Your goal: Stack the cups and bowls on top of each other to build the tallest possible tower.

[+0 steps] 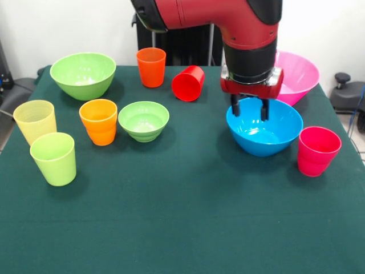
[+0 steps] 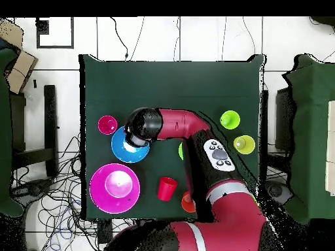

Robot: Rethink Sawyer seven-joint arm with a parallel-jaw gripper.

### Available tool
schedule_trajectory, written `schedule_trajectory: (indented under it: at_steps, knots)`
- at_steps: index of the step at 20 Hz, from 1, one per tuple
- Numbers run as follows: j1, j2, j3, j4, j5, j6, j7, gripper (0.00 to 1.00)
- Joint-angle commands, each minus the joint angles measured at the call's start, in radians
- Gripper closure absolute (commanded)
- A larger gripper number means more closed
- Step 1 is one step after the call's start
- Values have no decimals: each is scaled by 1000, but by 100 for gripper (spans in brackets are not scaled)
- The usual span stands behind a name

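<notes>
Hovering over the blue bowl (image 1: 264,132)'s left part, the end effector (image 1: 250,108) hangs open, holding nothing.

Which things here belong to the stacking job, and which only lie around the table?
For the job:
- pink bowl, blue bowl, large green bowl, small green bowl
- six cups, such as the tipped red cup
- gripper, open over the blue bowl

Lying about:
- cables on the floor
- cardboard box

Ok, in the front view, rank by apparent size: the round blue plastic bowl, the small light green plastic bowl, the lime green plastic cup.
Largest to smallest:
1. Round blue plastic bowl
2. Small light green plastic bowl
3. Lime green plastic cup, though nearer the camera, so unsure
</notes>
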Motion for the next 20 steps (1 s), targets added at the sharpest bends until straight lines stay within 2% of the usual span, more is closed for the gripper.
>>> schedule_trajectory:
  at_steps: [1,20]
  knots:
    - [-11,68,58,-41,-104,38,-194,0]
    - [-21,80,55,-11,-140,2,-158,0]
